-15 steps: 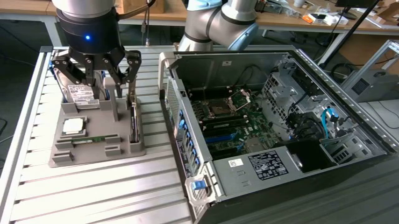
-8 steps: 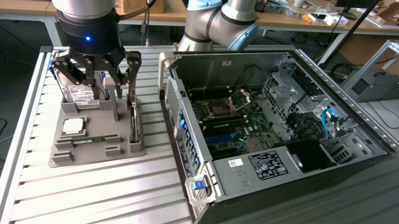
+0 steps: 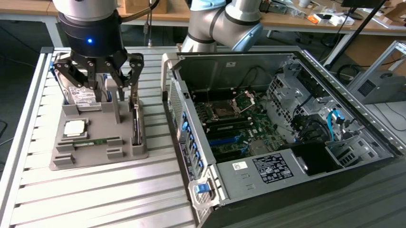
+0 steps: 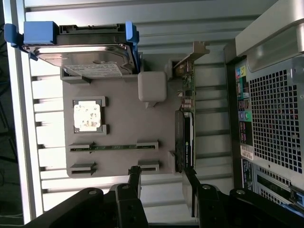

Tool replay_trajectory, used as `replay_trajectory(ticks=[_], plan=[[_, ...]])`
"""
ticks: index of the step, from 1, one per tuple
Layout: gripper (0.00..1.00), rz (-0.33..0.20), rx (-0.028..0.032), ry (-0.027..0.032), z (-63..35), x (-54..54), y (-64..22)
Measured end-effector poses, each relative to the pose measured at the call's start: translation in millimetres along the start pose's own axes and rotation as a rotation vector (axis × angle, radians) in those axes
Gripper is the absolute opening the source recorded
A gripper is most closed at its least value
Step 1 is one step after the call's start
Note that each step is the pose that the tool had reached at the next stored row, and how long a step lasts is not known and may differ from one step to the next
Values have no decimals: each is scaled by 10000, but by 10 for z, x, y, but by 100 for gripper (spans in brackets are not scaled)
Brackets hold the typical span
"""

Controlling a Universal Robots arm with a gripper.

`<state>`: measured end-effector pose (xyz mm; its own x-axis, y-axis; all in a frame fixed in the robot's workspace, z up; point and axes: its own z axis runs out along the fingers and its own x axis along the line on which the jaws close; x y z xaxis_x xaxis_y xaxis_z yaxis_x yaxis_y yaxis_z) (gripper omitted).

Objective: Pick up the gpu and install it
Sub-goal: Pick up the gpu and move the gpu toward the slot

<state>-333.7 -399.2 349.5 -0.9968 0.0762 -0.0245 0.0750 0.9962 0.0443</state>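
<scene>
Above the grey moulded plastic tray (image 3: 127, 153), in the exterior view, the black two-fingered end effector (image 3: 100, 77) hangs from the arm with its fingers spread wide and nothing between them. The tray lies on a ribbed aluminium worktop (image 3: 95, 194). The gpu (image 3: 135, 121), a thin flat dark card, stands on edge in a slot along the tray's side towards the exterior view's right, next to the open black and silver computer case (image 3: 355, 118). It is below the end effector and slightly towards the case, and not gripped. A boxy silver hard drive (image 3: 82, 96) with a white label stands at the tray's far end, partly behind the fingers. A square silver processor chip (image 3: 75, 127) and a slim green memory stick (image 3: 95, 141) lie nearer the camera. The case lies on its side with its motherboard exposed.

Seen from the wrist, the end effector (image 4: 162, 190) again shows released, its two dark fingers (image 4: 134, 185) well apart over the tray's (image 4: 123, 123) edge. The gpu (image 4: 185, 135) sits upright in its slot along the tray side closest to the perforated wall of the computer case (image 4: 275, 123), its green board edge showing and its narrow silver bracket (image 4: 197, 50) at the end away from the fingers. One finger stands just beyond the card's near end, roughly in line with it; whether they touch cannot be told. The hard drive (image 4: 83, 57), with blue plastic rails, sits at the tray's far end beside a rounded grey post (image 4: 152, 87). The processor chip (image 4: 87, 116) and memory stick (image 4: 114, 147) rest in their recesses, over the worktop (image 4: 142, 19).
</scene>
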Motion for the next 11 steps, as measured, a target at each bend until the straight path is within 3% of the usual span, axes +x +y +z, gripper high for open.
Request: replay_trajectory(ticks=[11], plan=[[48, 0, 0, 0, 27, 0, -1]])
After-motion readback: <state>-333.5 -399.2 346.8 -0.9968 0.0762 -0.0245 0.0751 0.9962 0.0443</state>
